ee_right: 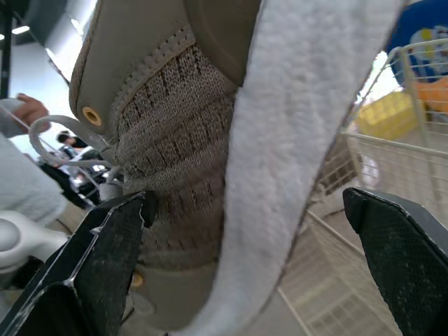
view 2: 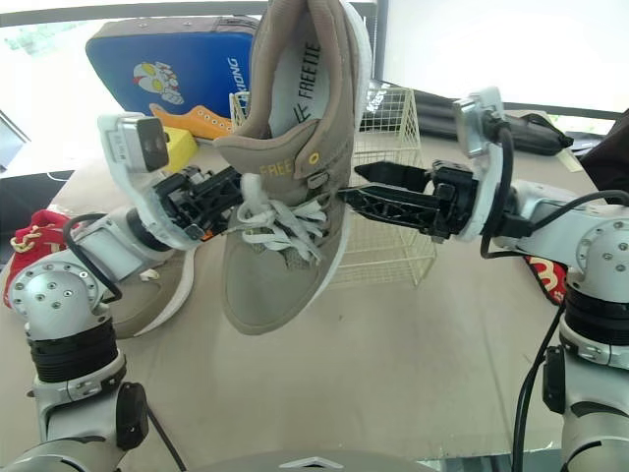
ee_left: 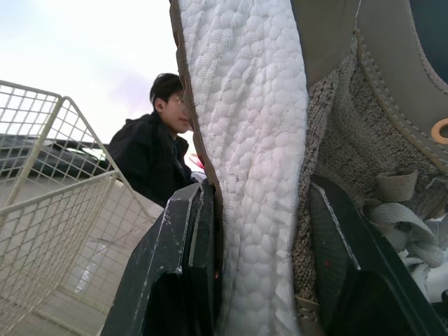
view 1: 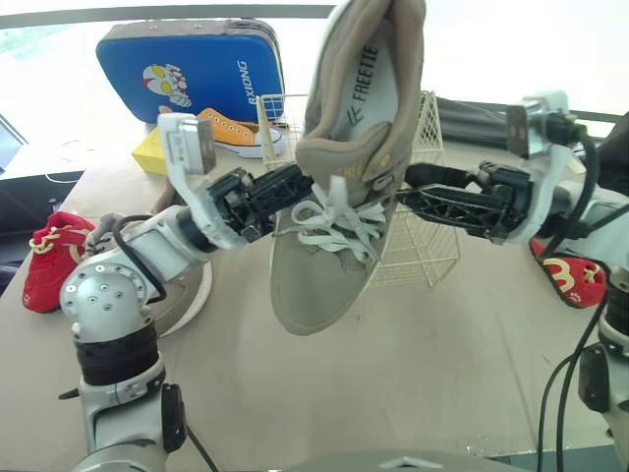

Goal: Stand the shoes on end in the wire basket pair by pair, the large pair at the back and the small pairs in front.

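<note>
A large beige sneaker (view 1: 339,177) with white laces hangs in the air, toe down and heel up, in front of the white wire basket (view 1: 432,241). My left gripper (view 1: 295,187) is shut on the sneaker's side, one finger (ee_left: 183,266) on the white sole and the other on the knit upper. My right gripper (view 1: 405,187) reaches in from the other side, open, with its fingers (ee_right: 105,266) spread wide around the sole edge. The second beige sneaker (view 1: 192,290) lies on the table under my left arm.
Small red shoes lie at the table's left edge (view 1: 49,256) and right edge (view 1: 575,280). An orange sneaker (view 1: 231,130) rests on a yellow box beside a blue case (view 1: 197,64) at the back. A person (ee_left: 150,154) stands beyond the basket.
</note>
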Controlling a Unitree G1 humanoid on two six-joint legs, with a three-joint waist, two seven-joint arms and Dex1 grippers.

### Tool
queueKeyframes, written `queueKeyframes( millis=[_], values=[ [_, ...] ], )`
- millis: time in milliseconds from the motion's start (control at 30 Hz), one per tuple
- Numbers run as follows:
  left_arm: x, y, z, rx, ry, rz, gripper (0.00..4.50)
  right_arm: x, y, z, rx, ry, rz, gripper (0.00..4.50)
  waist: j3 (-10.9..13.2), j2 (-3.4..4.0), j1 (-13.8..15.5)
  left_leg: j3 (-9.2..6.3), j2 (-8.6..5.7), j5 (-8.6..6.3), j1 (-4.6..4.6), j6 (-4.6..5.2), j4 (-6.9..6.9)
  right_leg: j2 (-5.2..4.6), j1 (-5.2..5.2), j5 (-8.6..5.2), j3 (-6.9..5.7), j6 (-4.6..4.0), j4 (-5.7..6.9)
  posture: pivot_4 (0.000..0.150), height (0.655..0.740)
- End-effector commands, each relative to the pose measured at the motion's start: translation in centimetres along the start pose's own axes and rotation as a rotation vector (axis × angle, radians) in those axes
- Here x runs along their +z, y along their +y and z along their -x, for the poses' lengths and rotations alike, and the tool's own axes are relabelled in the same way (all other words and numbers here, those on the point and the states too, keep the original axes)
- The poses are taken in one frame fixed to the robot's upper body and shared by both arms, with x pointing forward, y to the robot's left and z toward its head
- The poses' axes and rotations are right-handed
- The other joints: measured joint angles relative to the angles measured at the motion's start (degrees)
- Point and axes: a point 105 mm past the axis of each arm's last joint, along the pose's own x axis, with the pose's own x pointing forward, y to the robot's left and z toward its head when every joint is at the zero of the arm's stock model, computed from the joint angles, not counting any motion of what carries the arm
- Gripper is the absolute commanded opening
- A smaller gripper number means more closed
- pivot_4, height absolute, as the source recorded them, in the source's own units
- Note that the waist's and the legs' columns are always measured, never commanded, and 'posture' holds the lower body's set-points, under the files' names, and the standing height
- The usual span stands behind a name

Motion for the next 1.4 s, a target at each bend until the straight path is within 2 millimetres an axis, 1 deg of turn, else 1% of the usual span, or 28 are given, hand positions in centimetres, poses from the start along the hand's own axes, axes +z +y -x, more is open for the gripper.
queueKeyframes(
  millis=[33, 100, 133, 200, 267, 333, 367, 400, 433, 467, 500, 567, 600, 633, 733, 800, 867, 933, 1000, 1067, 1233, 1333, 1400],
  values=[
    [-0.3, -1.5, -1.0, -0.069, 0.019, -0.073, 1.42, 0.2, 1.1, -1.2, 0.073, -0.004, -0.014, 4.45, 0.0, 0.0, 0.0, -0.01, 0.01, 0.0, 0.0, 0.0, 0.0, 0.02, 0.0, 0.0, -0.01, 0.0, 0.0, 0.15, 0.74],
    [-0.9, -1.6, -1.2, -0.079, 0.038, -0.08, 1.42, -0.1, 0.9, -1.6, 0.075, -0.004, -0.031, 4.45, 0.0, 0.02, 0.0, -0.01, 0.02, 0.0, 0.0, 0.0, 0.0, 0.04, 0.0, 0.0, 0.0, 0.0, 0.0, 0.15, 0.74],
    [-1.2, -1.5, -1.1, -0.079, 0.048, -0.083, 1.42, -0.2, 0.8, -1.8, 0.073, -0.006, -0.041, 3.94, 0.0, 0.03, -0.1, -0.01, 0.02, 0.0, 0.0, 0.0, -0.01, 0.04, -0.01, 0.0, 0.0, 0.0, 0.0, 0.15, 0.74],
    [-1.7, -1.2, -0.9, -0.079, 0.065, -0.095, 1.42, -0.3, 0.7, -1.9, 0.071, -0.009, -0.052, 3.35, 0.0, 0.06, 0.0, 0.0, 0.03, 0.0, 0.0, 0.01, -0.01, 0.06, -0.02, 0.0, 0.01, 0.0, 0.0, 0.15, 0.74],
    [-2.1, -1.1, -0.5, -0.081, 0.078, -0.107, 1.42, -0.4, 0.7, -2.0, 0.069, -0.009, -0.054, 2.39, 0.1, 0.11, 0.0, 0.0, 0.03, 0.0, 0.0, 0.01, -0.01, 0.07, -0.02, -0.01, 0.01, -0.01, 0.0, 0.15, 0.74],
    [-2.6, -1.2, 0.1, -0.082, 0.107, -0.121, 1.42, -0.6, 0.8, -1.7, 0.059, -0.012, -0.051, 1.55, 0.1, 0.13, -0.1, 0.01, 0.03, 0.0, 0.0, 0.01, -0.01, 0.08, -0.03, -0.01, 0.02, -0.01, -0.01, 0.15, 0.74],
    [-2.8, -1.1, 0.3, -0.073, 0.116, -0.132, 1.42, -0.7, 0.8, -1.6, 0.052, -0.013, -0.049, 1.21, 0.1, 0.14, 0.0, 0.01, 0.04, -0.01, 0.0, 0.02, -0.02, 0.09, -0.04, -0.01, 0.01, -0.01, -0.01, 0.15, 0.74],
    [-2.8, -1.1, 0.4, -0.069, 0.125, -0.129, 1.42, -0.7, 0.8, -1.5, 0.047, -0.016, -0.048, 1.01, 0.1, 0.15, 0.0, 0.0, 0.04, -0.01, 0.0, 0.02, -0.03, 0.09, -0.04, -0.01, 0.0, -0.01, -0.01, 0.15, 0.74],
    [-2.9, -1.1, 0.5, -0.071, 0.135, -0.131, 1.9, -0.7, 0.8, -1.5, 0.04, -0.021, -0.047, 0.88, 0.1, 0.15, 0.1, -0.02, 0.04, -0.02, -0.01, 0.04, -0.04, 0.09, -0.03, -0.01, 0.0, -0.01, -0.02, 0.15, 0.74],
    [-2.9, -1.2, 0.5, -0.073, 0.142, -0.132, 2.4, -0.7, 0.7, -1.4, 0.036, -0.025, -0.046, 0.85, 0.1, 0.15, 0.1, -0.04, 0.04, -0.04, -0.02, 0.07, -0.04, 0.09, -0.03, -0.01, -0.01, -0.01, -0.02, 0.15, 0.74],
    [-2.9, -1.1, 0.5, -0.066, 0.146, -0.15, 2.69, -0.7, 0.8, -1.3, 0.032, -0.029, -0.045, 0.84, 0.1, 0.16, 0.1, -0.05, 0.04, -0.05, -0.02, 0.08, -0.03, 0.09, -0.03, -0.01, -0.02, -0.01, -0.02, 0.15, 0.74],
    [-2.7, -1.4, 0.6, -0.059, 0.167, -0.175, 3.77, -0.4, 1.0, -1.0, 0.034, -0.059, -0.048, 0.83, 0.1, 0.16, 0.0, -0.03, 0.04, -0.14, -0.02, 0.25, -0.03, 0.09, -0.03, -0.01, 0.01, -0.01, -0.02, 0.15, 0.74],
    [-2.7, -1.6, 0.6, -0.054, 0.178, -0.182, 4.09, -0.3, 1.1, -0.9, 0.032, -0.07, -0.046, 0.83, 0.1, 0.16, -0.1, -0.03, 0.04, -0.14, -0.02, 0.25, -0.03, 0.1, -0.03, -0.01, 0.01, -0.01, -0.02, 0.15, 0.74],
    [-2.5, -1.7, 0.8, -0.042, 0.183, -0.191, 4.5, 0.0, 1.3, -0.6, 0.031, -0.088, -0.04, 0.83, 0.1, 0.19, -0.1, -0.04, 0.05, -0.14, -0.02, 0.25, -0.03, 0.1, -0.03, -0.01, 0.01, 0.0, -0.02, 0.15, 0.74],
    [-1.8, -1.9, 2.0, 0.014, 0.207, -0.217, 4.5, 0.9, 1.6, 0.6, 0.007, -0.144, -0.023, 0.83, 0.1, 0.21, -0.1, -0.06, 0.09, -0.15, -0.02, 0.25, -0.07, 0.12, -0.06, -0.02, -0.01, 0.01, -0.03, 0.15, 0.74],
    [-1.6, -1.9, 3.3, 0.081, 0.235, -0.224, 4.5, 2.0, 1.6, 1.9, -0.027, -0.184, 0.016, 0.83, 0.2, 0.24, 0.0, -0.05, 0.09, -0.15, -0.02, 0.26, -0.11, 0.12, -0.07, -0.02, -0.01, 0.01, -0.07, 0.15, 0.74],
    [-1.8, -2.8, 4.6, 0.114, 0.282, -0.206, 4.5, 3.8, 0.9, 3.3, -0.11, -0.236, 0.103, 0.83, 0.2, 0.26, -0.1, -0.02, 0.09, -0.16, -0.02, 0.27, -0.12, 0.13, -0.08, -0.03, 0.01, 0.02, -0.1, 0.15, 0.74],
    [-2.3, -3.9, 5.2, 0.12, 0.318, -0.206, 4.5, 6.5, 0.2, 4.6, -0.173, -0.313, 0.226, 0.83, 0.2, 0.28, -0.2, 0.02, 0.09, -0.18, -0.02, 0.29, -0.12, 0.14, -0.08, -0.06, 0.03, 0.06, -0.1, 0.15, 0.74],
    [-2.7, -4.6, 5.6, 0.134, 0.339, -0.225, 4.5, 9.0, -0.7, 5.2, -0.224, -0.352, 0.359, 0.81, 0.3, 0.38, -0.2, 0.14, 0.09, -0.2, 0.01, 0.29, -0.11, 0.12, -0.08, -0.16, 0.1, 0.23, -0.1, 0.15, 0.74],
    [-3.2, -4.9, 5.6, 0.141, 0.353, -0.247, 4.5, 10.2, -1.8, 5.1, -0.26, -0.34, 0.481, 0.81, 0.3, 0.38, -0.1, 0.18, 0.1, -0.31, 0.03, 0.1, -0.11, 0.12, -0.07, -0.18, 0.11, 0.28, -0.12, 0.15, 0.74],
    [-3.7, -4.9, 5.6, 0.183, 0.349, -0.321, 4.5, 12.0, -4.9, 3.7, -0.282, -0.254, 0.764, 0.81, 0.3, 0.37, -0.4, 0.26, 0.32, -0.3, 0.11, 0.08, -0.13, 0.16, -0.06, -0.19, 0.06, 0.28, -0.1, 0.15, 0.74],
    [-3.5, -5.0, 5.5, 0.201, 0.327, -0.366, 4.5, 13.0, -6.9, 3.6, -0.293, -0.218, 0.873, 0.81, 0.3, 0.39, -0.6, 0.32, 0.33, -0.23, 0.08, 0.12, -0.13, 0.25, -0.1, -0.1, 0.09, 0.14, -0.06, 0.15, 0.74],
    [-3.7, -5.2, 5.7, 0.2, 0.335, -0.37, 4.5, 13.4, -7.8, 3.4, -0.28, -0.2, 0.909, 0.81, 0.3, 0.39, -0.8, 0.35, 0.29, -0.05, 0.06, -0.04, -0.14, 0.24, -0.13, -0.02, 0.13, 0.01, -0.07, 0.15, 0.74]
  ],
)
